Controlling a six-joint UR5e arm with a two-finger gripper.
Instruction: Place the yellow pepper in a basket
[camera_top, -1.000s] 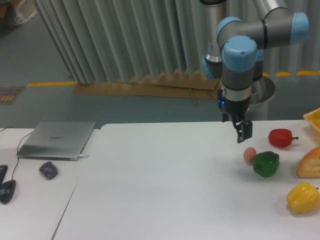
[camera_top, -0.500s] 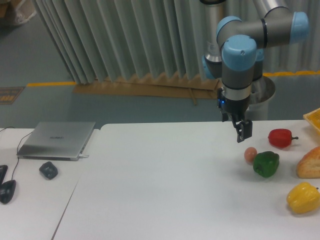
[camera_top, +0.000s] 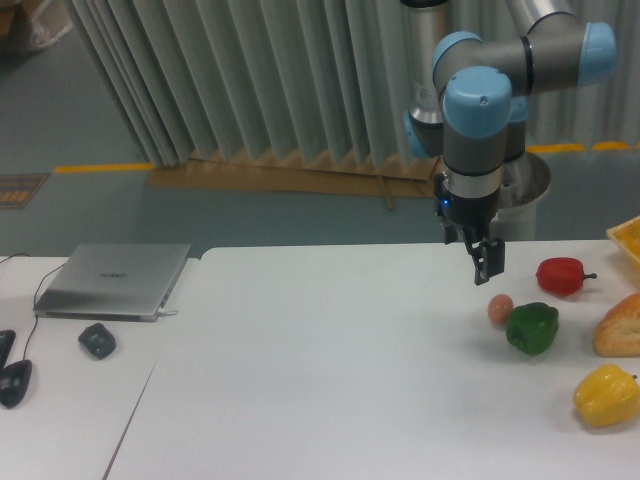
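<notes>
the black two-finger gripper (camera_top: 489, 262) of the grey-and-blue arm hangs above the white tabletop (camera_top: 330, 370), holding nothing; whether its fingers stand wide or narrow cannot be told from this angle. the glossy, lumpy yellow bell pepper (camera_top: 605, 394) lies near the tabletop's right front edge, well apart from the gripper, with the tan bread loaf (camera_top: 620, 326) behind it. a corner of the bright yellow latticed basket (camera_top: 627, 238) shows at the right edge, beyond the red pepper (camera_top: 560, 275), while the green bell pepper (camera_top: 531, 327) sits just beside a small pinkish egg.
</notes>
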